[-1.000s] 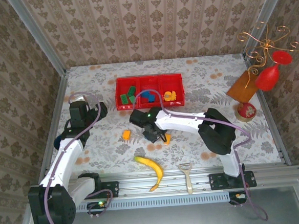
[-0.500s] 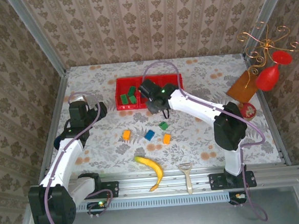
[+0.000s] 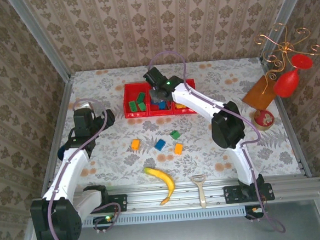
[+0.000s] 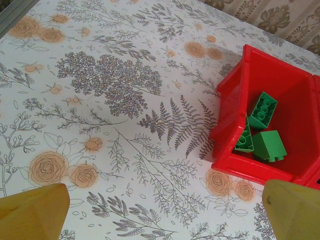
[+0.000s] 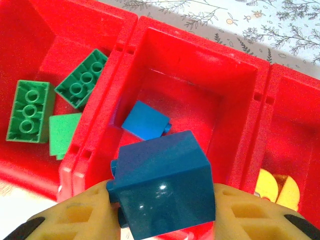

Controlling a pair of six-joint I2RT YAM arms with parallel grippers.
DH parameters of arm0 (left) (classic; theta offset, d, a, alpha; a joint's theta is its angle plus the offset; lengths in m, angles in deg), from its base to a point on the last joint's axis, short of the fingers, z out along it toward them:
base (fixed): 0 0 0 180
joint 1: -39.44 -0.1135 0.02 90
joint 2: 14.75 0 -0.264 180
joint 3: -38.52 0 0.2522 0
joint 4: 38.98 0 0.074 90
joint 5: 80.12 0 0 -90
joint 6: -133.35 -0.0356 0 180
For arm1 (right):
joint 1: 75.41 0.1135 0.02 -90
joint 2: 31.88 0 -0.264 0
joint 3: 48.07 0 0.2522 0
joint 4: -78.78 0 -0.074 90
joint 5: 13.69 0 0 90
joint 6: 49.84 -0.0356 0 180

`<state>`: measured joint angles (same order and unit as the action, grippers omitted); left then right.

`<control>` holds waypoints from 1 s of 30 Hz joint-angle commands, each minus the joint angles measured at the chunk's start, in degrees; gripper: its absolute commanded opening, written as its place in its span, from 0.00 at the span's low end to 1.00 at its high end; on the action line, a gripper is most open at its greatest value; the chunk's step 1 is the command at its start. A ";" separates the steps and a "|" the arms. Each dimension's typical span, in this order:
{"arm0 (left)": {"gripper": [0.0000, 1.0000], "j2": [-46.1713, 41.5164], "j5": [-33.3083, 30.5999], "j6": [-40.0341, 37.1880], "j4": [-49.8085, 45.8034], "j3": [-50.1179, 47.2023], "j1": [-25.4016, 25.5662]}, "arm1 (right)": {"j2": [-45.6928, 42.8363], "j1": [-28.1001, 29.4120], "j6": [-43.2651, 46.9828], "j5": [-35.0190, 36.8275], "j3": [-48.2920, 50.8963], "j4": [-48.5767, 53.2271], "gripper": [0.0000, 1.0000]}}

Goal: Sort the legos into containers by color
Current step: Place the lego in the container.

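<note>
While the right gripper point(image 5: 162, 217) pinches a dark blue lego point(image 5: 162, 187) above the middle compartment of the red tray point(image 5: 131, 30), lighter blue lego point(image 5: 145, 120) lying inside it, left gripper point(image 4: 163, 210) spread wide over open desk point(image 4: 100, 75) beside the tray's left end, four loose legos point(image 3: 160, 144) on the tray's near side.
</note>
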<state>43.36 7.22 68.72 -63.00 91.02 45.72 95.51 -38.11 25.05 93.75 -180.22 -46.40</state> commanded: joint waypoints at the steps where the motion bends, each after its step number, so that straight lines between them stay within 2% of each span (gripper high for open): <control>1: 1.00 -0.36 1.07 1.04 0.07 -0.71 -0.40 | 2.36 -0.89 1.23 1.91 -3.22 0.80 0.32; 8: 1.00 -0.19 1.51 0.76 -0.02 -0.35 -0.38 | 6.73 -2.01 1.40 2.41 -5.97 -0.03 0.37; 15: 1.00 -0.44 1.94 0.61 -1.14 0.06 -0.40 | 8.93 -2.23 2.28 3.61 -9.40 1.74 0.53; 21: 1.00 -1.17 1.69 0.31 -1.90 -0.33 -0.40 | 6.46 -2.14 2.72 3.49 -8.84 2.27 0.61; 30: 1.00 -2.21 1.41 0.25 -2.67 -0.51 -0.52 | -2.14 -0.55 1.49 4.34 -2.29 2.14 0.62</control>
<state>42.42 8.44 68.74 -64.09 91.02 45.72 99.43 -39.66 26.93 95.91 -184.11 -45.37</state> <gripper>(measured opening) 0.999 0.618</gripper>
